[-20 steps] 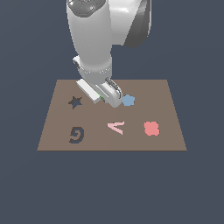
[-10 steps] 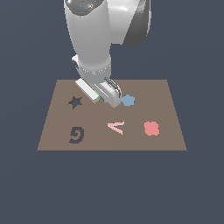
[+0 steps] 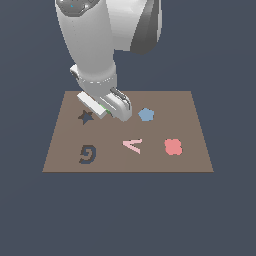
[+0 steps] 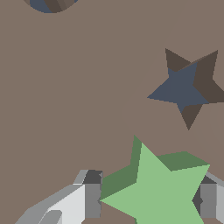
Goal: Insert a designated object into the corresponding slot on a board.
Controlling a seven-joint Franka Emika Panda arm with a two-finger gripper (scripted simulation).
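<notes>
The green star sits between my two fingers, which press on its opposite sides. My gripper holds it above the brown board. The dark star-shaped slot lies a short way off from the held star, not under it. In the exterior view my gripper hangs low over the board, just to the right of the star slot. Only a sliver of the green star shows there under the hand.
On the board in the exterior view are the dark G-shaped cutout, a pink V-shaped piece, the blue pentagon and the pink clover piece. The arm's bulk stands over the board's far left part.
My gripper has shifted toward the exterior view's left with the green star, away from the blue pentagon and closer to the star slot. The pieces on the board have not moved.
</notes>
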